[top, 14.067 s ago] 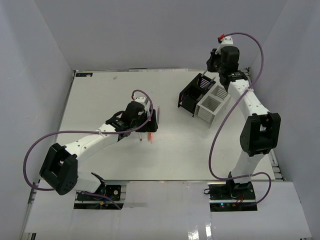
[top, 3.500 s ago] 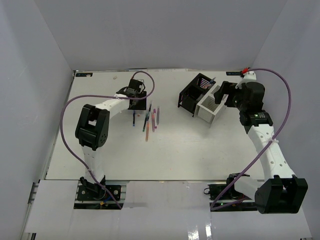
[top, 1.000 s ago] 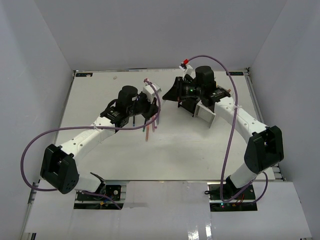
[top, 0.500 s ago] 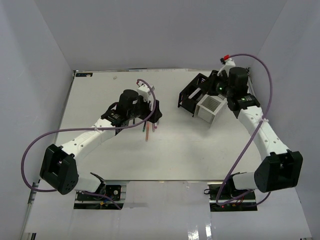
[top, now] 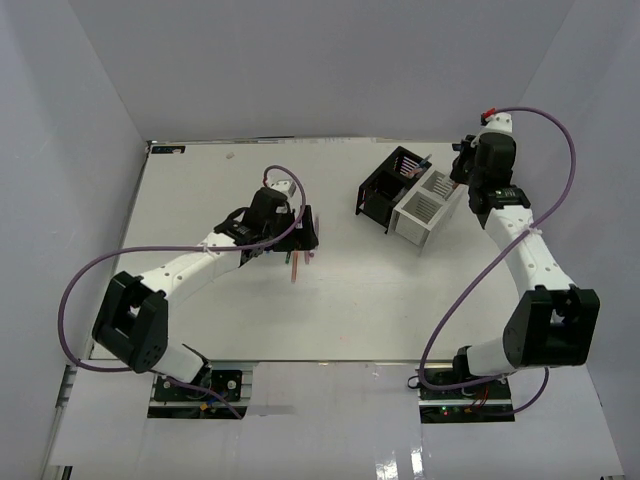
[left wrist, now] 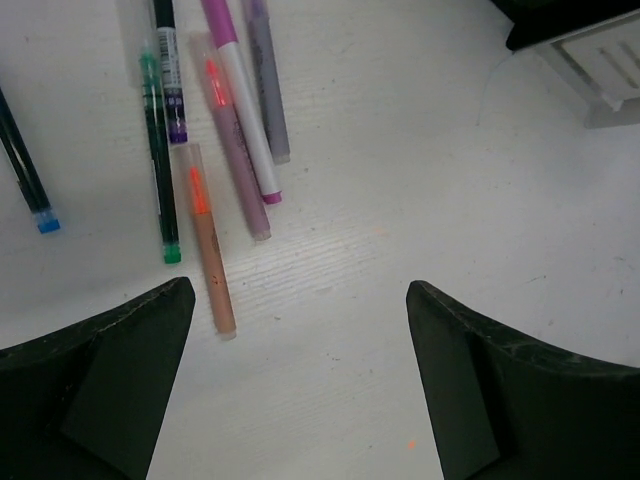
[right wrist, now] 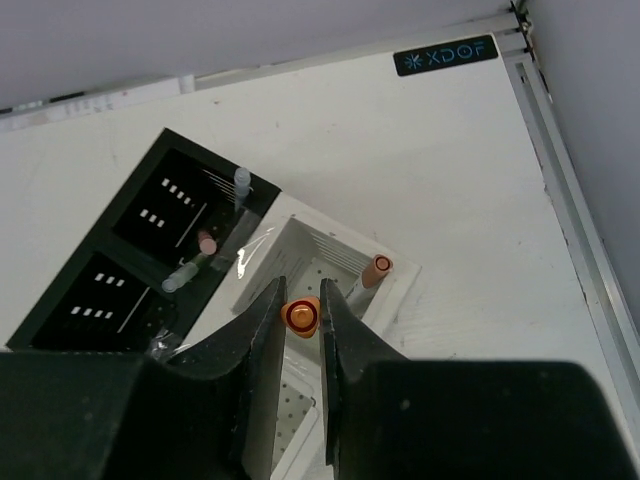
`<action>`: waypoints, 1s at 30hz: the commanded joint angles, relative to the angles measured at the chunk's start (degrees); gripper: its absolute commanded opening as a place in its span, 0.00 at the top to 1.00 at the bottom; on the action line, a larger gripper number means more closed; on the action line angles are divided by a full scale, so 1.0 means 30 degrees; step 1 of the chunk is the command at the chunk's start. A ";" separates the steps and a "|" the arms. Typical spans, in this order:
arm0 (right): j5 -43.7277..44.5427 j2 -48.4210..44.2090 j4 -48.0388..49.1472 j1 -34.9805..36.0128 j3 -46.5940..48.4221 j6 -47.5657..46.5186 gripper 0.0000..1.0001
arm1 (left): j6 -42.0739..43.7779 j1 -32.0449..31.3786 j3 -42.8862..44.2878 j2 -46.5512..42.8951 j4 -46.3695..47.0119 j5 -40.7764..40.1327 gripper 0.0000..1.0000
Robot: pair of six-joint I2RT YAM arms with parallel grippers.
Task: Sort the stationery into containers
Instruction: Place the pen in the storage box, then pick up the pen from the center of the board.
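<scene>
Several pens and markers [left wrist: 215, 150] lie side by side on the table under my left gripper [left wrist: 300, 330], which is open and empty above them; they show as a small cluster [top: 297, 262] in the top view. My right gripper [right wrist: 301, 318] is shut on an orange marker [right wrist: 301, 315], held upright over the white container [right wrist: 340, 262]. That white box [top: 428, 205] holds one orange pen [right wrist: 377, 268]. The black container [top: 390, 186] beside it holds a few pens [right wrist: 207, 243].
The two boxes stand together at the back right, near the table's right rail [right wrist: 565, 230]. The left arm [top: 200, 262] stretches across the table's middle left. Grey walls enclose the table on three sides.
My right gripper has swung right, now above the white box's far end with the orange marker. My left gripper has shifted slightly over the pen cluster.
</scene>
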 commanded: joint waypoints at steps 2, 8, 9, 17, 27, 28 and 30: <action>0.0681 0.1364 0.1364 -0.0150 -0.0153 0.0248 0.88 | -0.2057 -0.0034 0.1450 0.0961 -0.1566 -0.0821 0.02; 0.0563 0.2305 0.1423 -0.0150 -0.0358 0.0425 0.69 | -0.3465 -0.0092 0.2711 0.2895 -0.2563 -0.1143 0.02; 0.0504 0.2335 0.1423 -0.0179 -0.0387 0.0396 0.60 | -0.3611 -0.0092 0.2830 0.3274 -0.2650 -0.1260 0.04; 0.0679 -0.0470 -0.0682 -0.0179 -0.0855 0.1625 0.12 | -0.4168 -0.0385 0.4704 0.5822 -0.3149 -0.2430 0.14; -0.0491 -0.4489 -0.1273 -0.0179 -0.3137 0.1889 0.10 | -0.4111 -0.1176 0.7400 0.8285 -0.4495 -0.3837 0.48; -0.0724 -0.4694 -0.1301 -0.0179 -0.3345 0.1918 0.11 | -0.4082 -0.1205 0.7459 0.8578 -0.4584 -0.3955 0.50; -0.0960 -0.5135 -0.1301 -0.0179 -0.3870 0.2006 0.11 | -0.4052 -0.1206 0.7606 0.8814 -0.4760 -0.4247 0.56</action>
